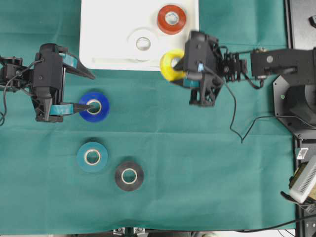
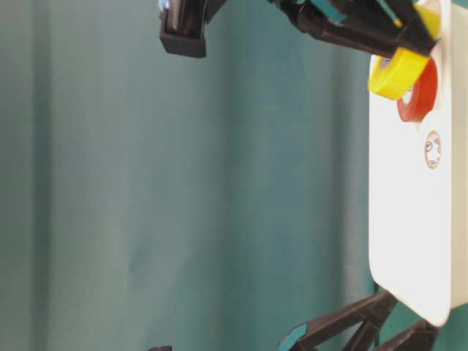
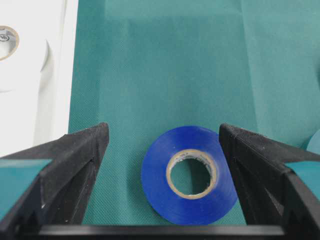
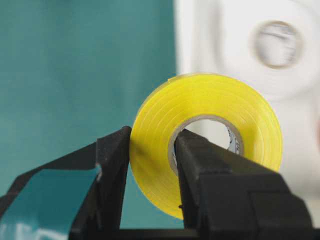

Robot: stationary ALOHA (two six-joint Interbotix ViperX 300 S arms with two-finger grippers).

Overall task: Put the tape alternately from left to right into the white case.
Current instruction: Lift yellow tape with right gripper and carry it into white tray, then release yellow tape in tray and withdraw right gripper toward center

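Overhead: right gripper point(image 1: 176, 66) clamped on the yellow roll point(image 1: 171, 64), one finger through the core, the other pressed to the outer band, roll lifted and tilted just off the lower right corner of the white case point(image 1: 98, 29). Seen from the right wrist, yellow roll point(image 4: 207, 140) pinched through its wall between the two black fingers point(image 4: 112, 165), case blurred behind it. Already inside the case: red-orange roll point(image 1: 171, 19) near the upper right, white roll point(image 1: 143, 43) below and left of it, both lying flat and apart. At left, left gripper point(image 1: 89, 91) spread wide and low over the green cloth point(image 1: 207, 163), lower fingertip over the core of the blue roll point(image 1: 94, 106), upper finger reaching toward the case's lower left corner. From the left wrist, blue roll point(image 3: 189, 174) flat on the cloth between the parted fingers point(image 3: 75, 160), nearer the right-hand one, nothing gripped. Further down the cloth, teal roll point(image 1: 92, 157) and black roll point(image 1: 129, 176) lying flat, just beside each other, well apart from the case. At table level, yellow roll point(image 2: 398, 72) raised at the case rim point(image 2: 409, 241), in front of the red-orange roll point(image 2: 420, 99).
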